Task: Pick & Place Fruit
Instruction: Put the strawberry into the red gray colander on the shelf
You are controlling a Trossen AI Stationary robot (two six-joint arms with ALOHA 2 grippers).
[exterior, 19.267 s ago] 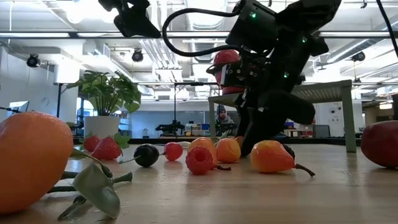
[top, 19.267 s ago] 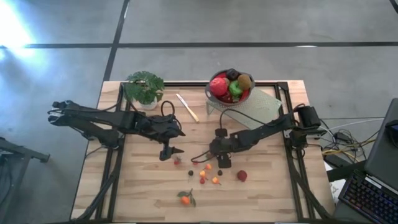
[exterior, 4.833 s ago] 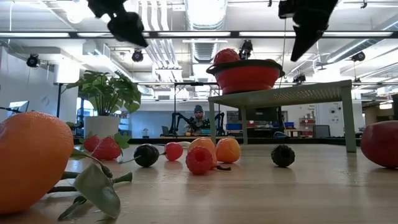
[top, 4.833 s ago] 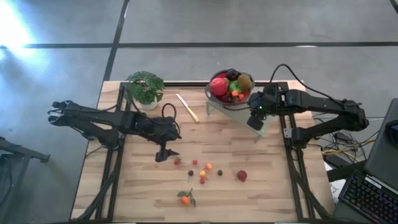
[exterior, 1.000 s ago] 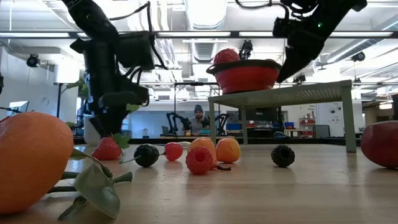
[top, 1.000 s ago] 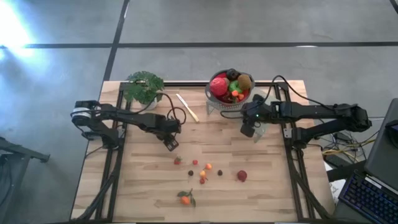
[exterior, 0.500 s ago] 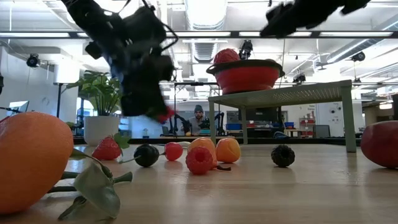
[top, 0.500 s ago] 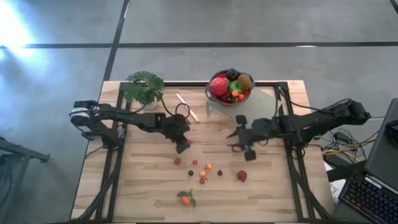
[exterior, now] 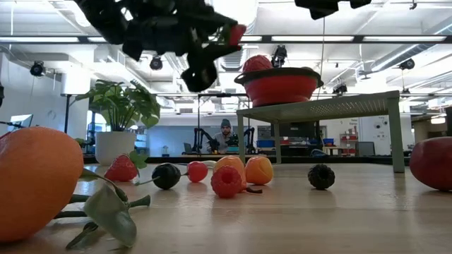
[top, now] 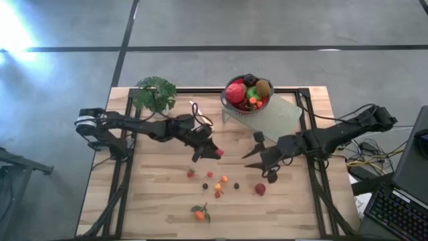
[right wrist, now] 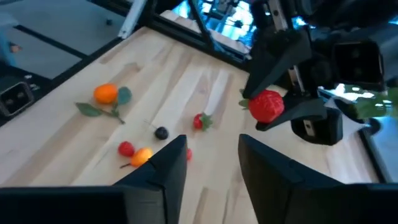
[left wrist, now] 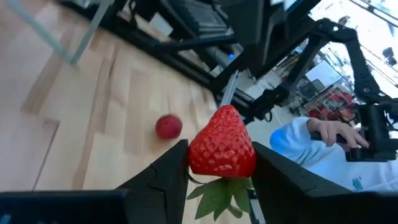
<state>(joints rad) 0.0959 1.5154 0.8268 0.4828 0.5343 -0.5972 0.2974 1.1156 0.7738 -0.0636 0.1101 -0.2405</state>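
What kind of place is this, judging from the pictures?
Probably a robotics lab or workshop: a wooden table with toy fruit stands on a concrete floor, exposed ceiling ducts run overhead, and another robot arm shows far behind.

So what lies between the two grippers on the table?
High view: only bare wood between the left gripper, holding a strawberry, and the right gripper.

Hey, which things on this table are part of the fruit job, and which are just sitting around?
Job: strawberry held in the left gripper; loose fruit on the table; tangerine; bowl of fruit.
Lying about: plant, knife.
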